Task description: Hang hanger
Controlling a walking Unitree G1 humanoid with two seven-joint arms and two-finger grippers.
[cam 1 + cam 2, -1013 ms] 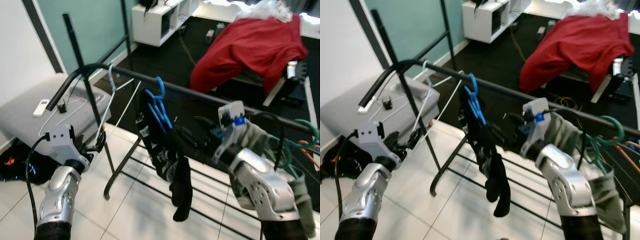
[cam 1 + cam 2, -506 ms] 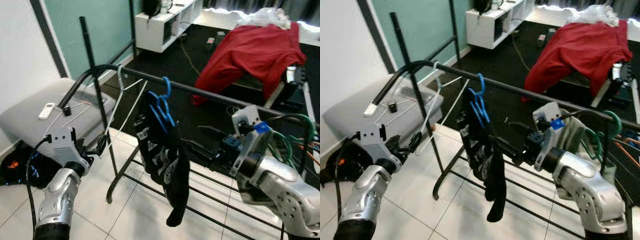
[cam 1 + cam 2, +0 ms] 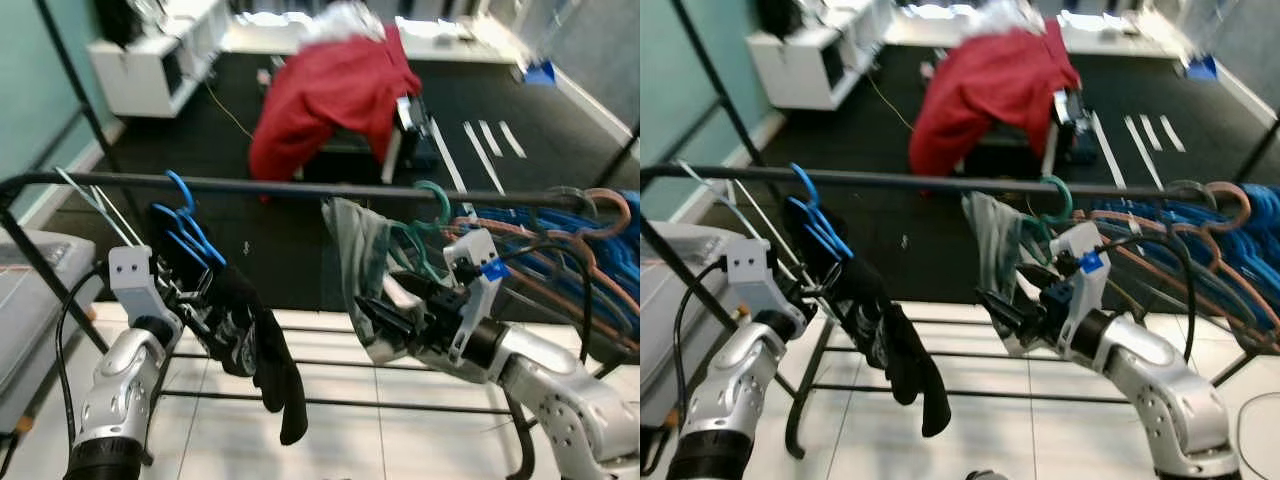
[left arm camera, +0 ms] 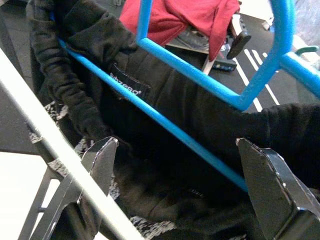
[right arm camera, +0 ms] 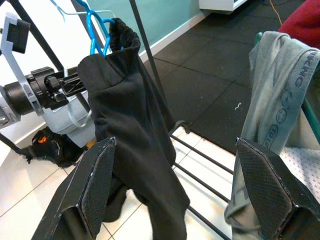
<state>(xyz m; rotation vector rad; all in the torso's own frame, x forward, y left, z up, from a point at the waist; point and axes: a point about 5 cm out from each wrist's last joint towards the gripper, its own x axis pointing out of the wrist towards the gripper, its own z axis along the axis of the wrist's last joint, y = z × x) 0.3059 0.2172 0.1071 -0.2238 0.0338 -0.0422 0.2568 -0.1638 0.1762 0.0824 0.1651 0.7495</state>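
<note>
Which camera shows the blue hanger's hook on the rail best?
Right eye view: the blue hanger hooks over the black rail in plain sight. Left wrist view shows just its bars against the black garment; right wrist view, its top, small.

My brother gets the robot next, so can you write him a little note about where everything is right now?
Left gripper: fingers open, right up against the black garment on the blue hanger, gripping nothing.
Right gripper: fingers open, empty, held out between the black garment and the grey garment.
Blue hanger: its hook is over the rack's rail, black garment draped on it. The grey garment hangs beside it on a green hanger.
Done: the blue hanger looks hung.
Left: check that the hook sits properly, then back both arms away without snagging the cloth.
</note>
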